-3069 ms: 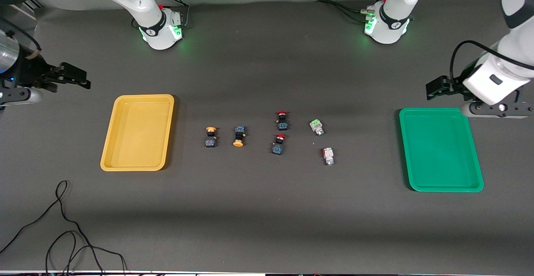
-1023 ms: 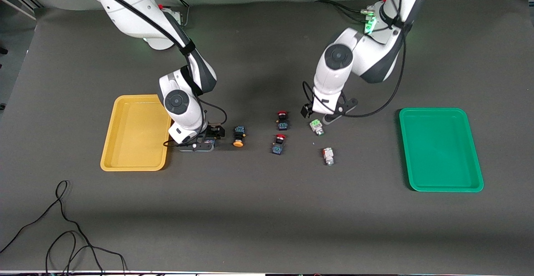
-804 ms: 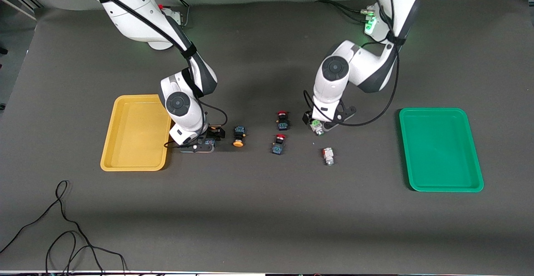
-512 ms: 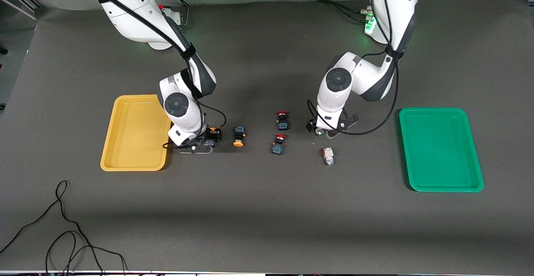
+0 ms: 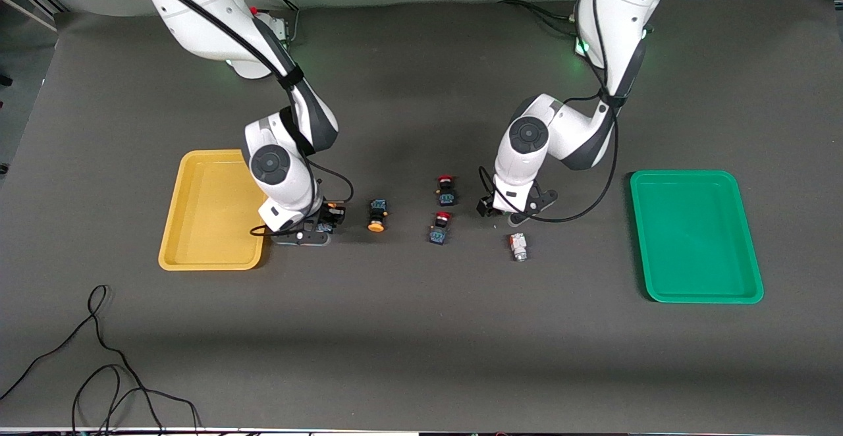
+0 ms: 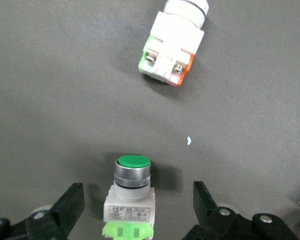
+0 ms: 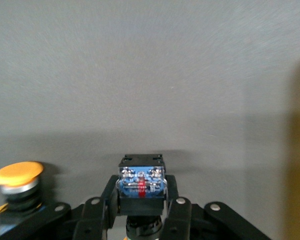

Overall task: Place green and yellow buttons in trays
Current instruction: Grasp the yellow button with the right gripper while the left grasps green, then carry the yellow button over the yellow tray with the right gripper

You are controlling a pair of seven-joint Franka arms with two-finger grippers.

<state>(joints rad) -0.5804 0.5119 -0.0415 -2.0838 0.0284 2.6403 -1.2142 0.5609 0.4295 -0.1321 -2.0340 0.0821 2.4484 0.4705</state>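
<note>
My right gripper (image 5: 325, 221) is shut on the black-blue body of an orange-yellow button (image 7: 141, 186), low over the table beside the yellow tray (image 5: 197, 265). A second orange-yellow button (image 5: 377, 216) lies on its side close by and also shows in the right wrist view (image 7: 16, 178). My left gripper (image 5: 502, 207) is down at the table and open. In the left wrist view (image 6: 137, 210) its fingers (image 6: 70, 206) stand apart on either side of the green-topped white button (image 6: 132, 194). The reddish-topped white button (image 5: 518, 246) lies nearer the front camera. The green tray (image 5: 695, 238) holds nothing.
Two red-capped buttons (image 5: 446, 189) (image 5: 440, 227) with dark bodies lie between the two grippers. A black cable (image 5: 99, 357) loops on the table near the front edge at the right arm's end. The yellow tray holds nothing.
Both arms came in from the table ends. The right gripper closed on the yellow button and shifted slightly toward the yellow tray. The left gripper lowered around the green-topped button.
</note>
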